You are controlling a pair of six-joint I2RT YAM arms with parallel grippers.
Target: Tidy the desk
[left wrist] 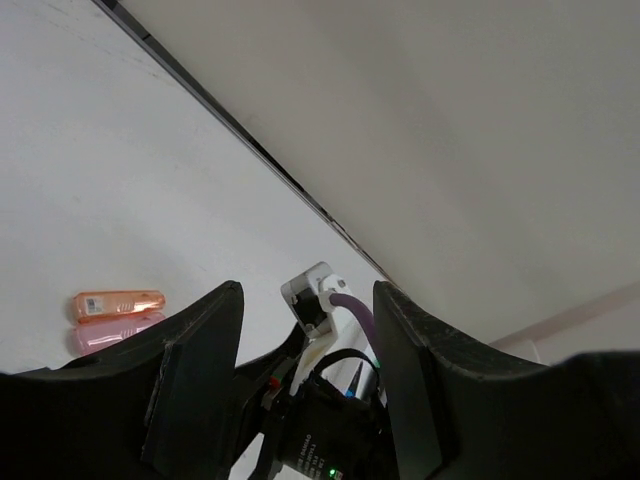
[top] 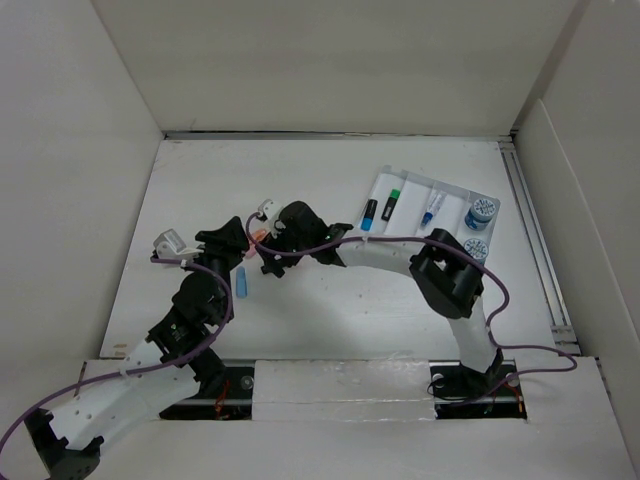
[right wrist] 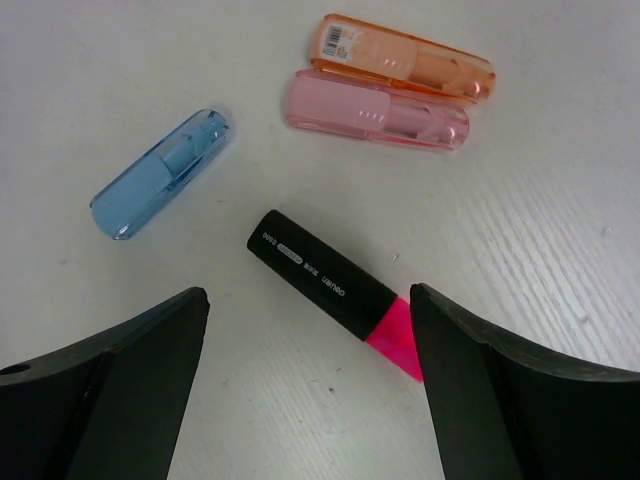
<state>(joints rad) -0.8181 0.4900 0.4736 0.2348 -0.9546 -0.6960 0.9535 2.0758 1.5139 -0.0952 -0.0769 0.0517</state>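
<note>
Judging by the layout, partly done; a blue highlighter (top: pixel 370 212) and green highlighter (top: pixel 392 205) sit in the compartment tray (top: pixel 452 190); right end effector (right wrist: pixel 307 293) gapes wide over a pink highlighter (right wrist: pixel 320 275) on the surface (top: pixel 350 305); translucent cases (right wrist: pixel 380 110) lie just beyond; left end effector (left wrist: pixel 308 300) part open, empty.

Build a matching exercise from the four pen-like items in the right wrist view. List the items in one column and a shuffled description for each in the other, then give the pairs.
Column 1
1. orange case
2. pink case
3. blue case
4. black highlighter

Column 2
A. has a bright pink end
B. bears a barcode sticker
C. lies apart, to the left of the others in the right wrist view
D. lies right alongside the orange case

Pairs: 1-B, 2-D, 3-C, 4-A
</note>
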